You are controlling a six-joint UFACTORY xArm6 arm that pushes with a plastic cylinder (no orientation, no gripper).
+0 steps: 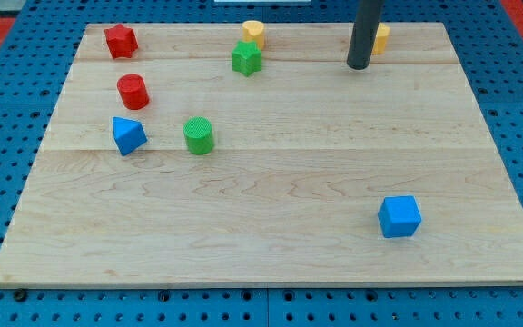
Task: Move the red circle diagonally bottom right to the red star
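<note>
The red circle (pixel 133 91) sits on the wooden board at the view's upper left. The red star (pixel 120 41) lies near the top left corner, just above and slightly left of the circle, with a small gap between them. My tip (pixel 359 65) is at the view's upper right, far to the right of both red blocks, touching neither.
A blue triangle-like block (pixel 128 135) and a green cylinder (pixel 199 135) lie below the red circle. A green star (pixel 246 59) and a yellow block (pixel 253 33) sit at top centre. Another yellow block (pixel 380 38) is partly behind the rod. A blue cube (pixel 399 216) sits bottom right.
</note>
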